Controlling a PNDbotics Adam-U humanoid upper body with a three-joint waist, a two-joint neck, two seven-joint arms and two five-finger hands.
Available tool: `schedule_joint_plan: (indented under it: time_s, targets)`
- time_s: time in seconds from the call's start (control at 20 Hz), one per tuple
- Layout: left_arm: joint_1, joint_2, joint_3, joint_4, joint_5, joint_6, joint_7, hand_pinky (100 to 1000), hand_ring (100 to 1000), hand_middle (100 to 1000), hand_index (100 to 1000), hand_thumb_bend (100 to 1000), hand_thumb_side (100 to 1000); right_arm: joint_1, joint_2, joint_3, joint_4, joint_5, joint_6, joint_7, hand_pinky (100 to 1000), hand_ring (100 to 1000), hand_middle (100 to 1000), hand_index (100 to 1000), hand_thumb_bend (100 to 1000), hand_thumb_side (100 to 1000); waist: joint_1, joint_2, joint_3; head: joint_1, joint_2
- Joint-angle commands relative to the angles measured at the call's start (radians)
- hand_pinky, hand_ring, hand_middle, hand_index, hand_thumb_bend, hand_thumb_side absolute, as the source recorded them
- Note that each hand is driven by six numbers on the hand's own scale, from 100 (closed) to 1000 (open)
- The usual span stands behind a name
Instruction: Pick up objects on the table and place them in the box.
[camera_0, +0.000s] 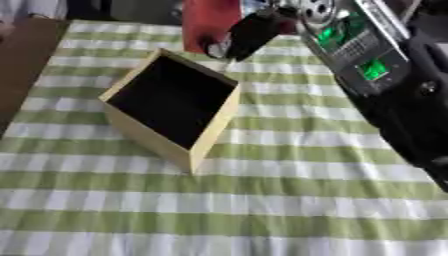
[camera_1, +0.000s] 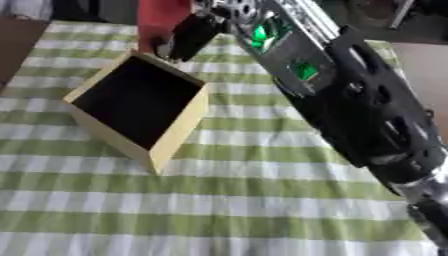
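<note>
The right arm reaches in from the upper right, long and black with green lights glowing on its silver forearm, and the right hand (camera_0: 249, 32) sits at the far end of the table just past the open pale wooden box (camera_0: 213, 127) — dark fingers curled around a red flat-sided object (camera_0: 208, 22) that stands against the hand. The box rests askew on the green-and-white checked tablecloth (camera_0: 262, 210), its dark inside showing nothing I can make out. The red object is beyond the box's far corner — outside it
</note>
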Motion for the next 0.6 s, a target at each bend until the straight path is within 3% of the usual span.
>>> schedule_joint_plan:
  time_s: [0.05, 0.6]
  targets:
    - [-0.012, 0.012, -0.003, -0.017, 0.003, -0.002, -0.007, 1000, 510, 473, 648, 223, 105, -0.027, 0.040, -0.003, 0.061, 0.035, 0.121, 0.117, 946, 974, 599, 810, 100, 187, 0.005, -0.014, 0.006, -0.010, -0.001]
    - [-0.019, 0.008, -0.005, -0.017, 0.008, -0.003, -0.013, 1000, 509, 473, 647, 221, 106, -0.021, 0.125, 0.023, 0.217, 0.076, 0.074, 0.088, 954, 984, 628, 827, 100, 177, 0.000, -0.003, 0.022, -0.019, -0.005]
